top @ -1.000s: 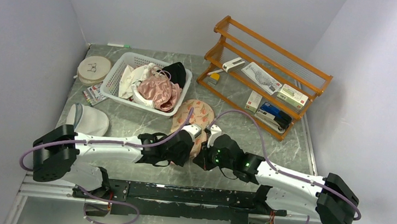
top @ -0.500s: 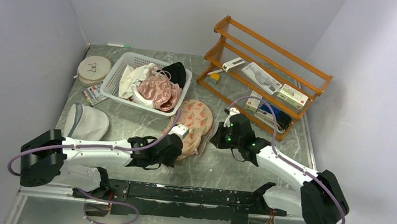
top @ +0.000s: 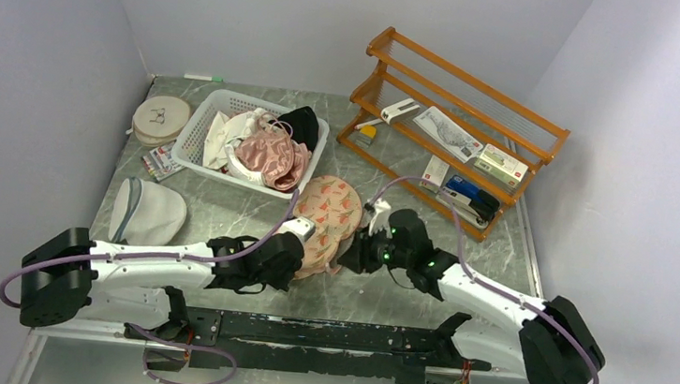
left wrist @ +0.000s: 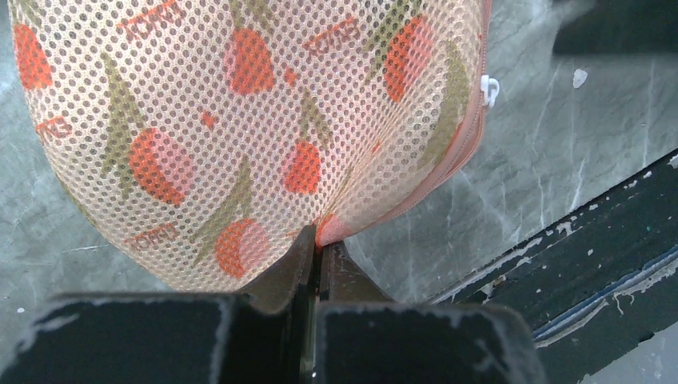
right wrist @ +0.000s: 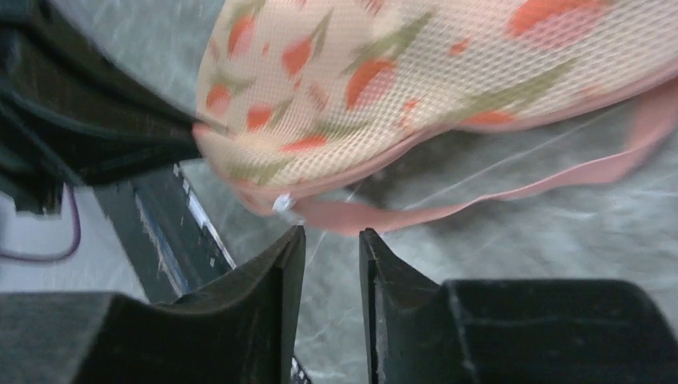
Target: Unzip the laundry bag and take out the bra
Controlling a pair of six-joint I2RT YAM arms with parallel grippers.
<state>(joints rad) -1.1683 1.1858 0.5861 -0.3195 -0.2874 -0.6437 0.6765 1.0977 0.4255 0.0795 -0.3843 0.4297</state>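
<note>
The laundry bag [top: 327, 211] is a peach mesh case with orange-red and green print, lying at the table's middle front. My left gripper [top: 305, 245] is shut on its pink zipper edge at the near end [left wrist: 329, 232]. The small white zipper pull [left wrist: 489, 86] sits on the bag's right side; it also shows in the right wrist view [right wrist: 281, 203]. My right gripper [right wrist: 331, 237] is open, just short of the pink edging [right wrist: 448, 200], at the bag's right side [top: 359, 247]. The bra is hidden.
A white basket [top: 193, 133] with a shiny pink garment [top: 269, 157] stands at the back left. A white mesh dome bag [top: 148, 208] lies left. An orange wooden rack [top: 455, 128] with small boxes stands at the back right. The black rail [top: 323, 333] runs along the near edge.
My right gripper has swung out to the right and come back to the bag's right side. My left gripper has pulled the bag's near end slightly towards the front left.
</note>
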